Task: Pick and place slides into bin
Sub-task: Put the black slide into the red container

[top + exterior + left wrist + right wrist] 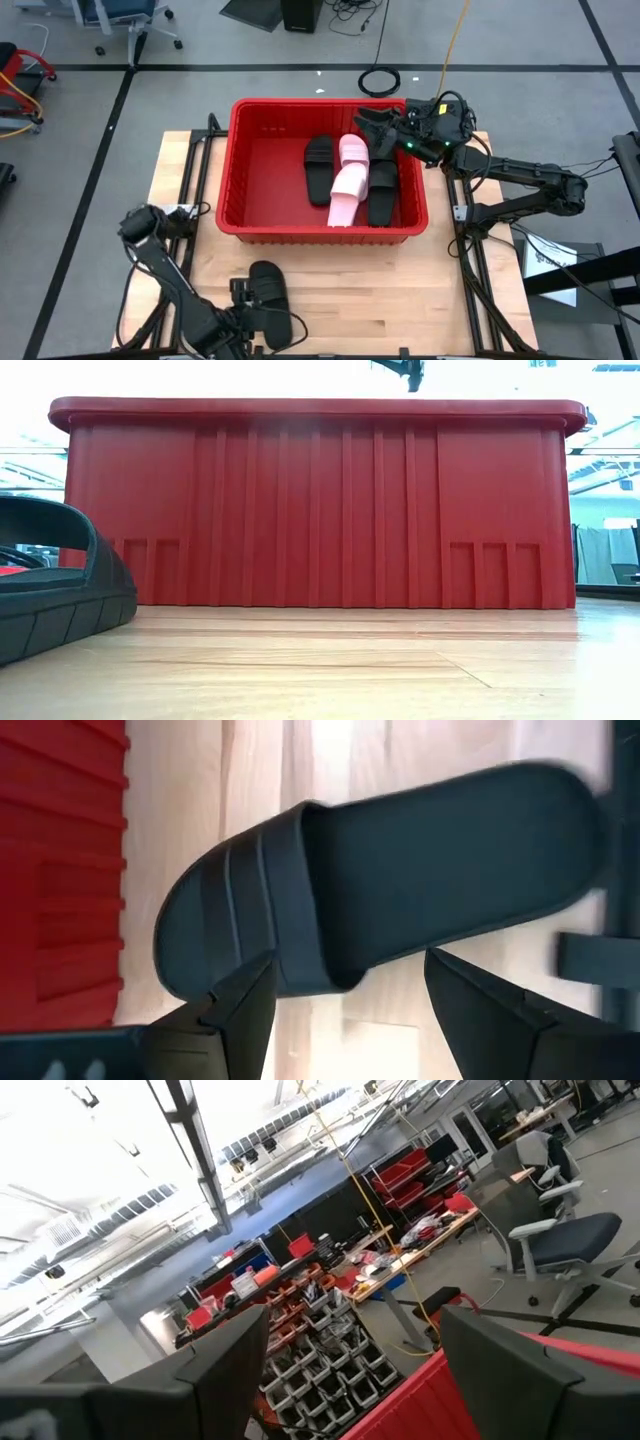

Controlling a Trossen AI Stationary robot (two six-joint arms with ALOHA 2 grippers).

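One black slide [272,292] lies sole down on the wooden table near its front edge, left of centre; the low view shows its strap end [50,585]. My left gripper [350,978] hangs open just above it, one finger on each side of the strap's edge. The red bin [240,170] stands mid-table. In it lie two black slides [318,168] [383,186] and two pink slides [350,175] between them. My right gripper [372,122] waits open, raised over the bin's far right corner.
Bare wooden tabletop [420,290] stretches between the bin's near wall [320,510] and the front edge. Dark frame rails [465,260] run along both table sides. The right wrist view looks into the room, with the bin's rim [570,1355] low in the picture.
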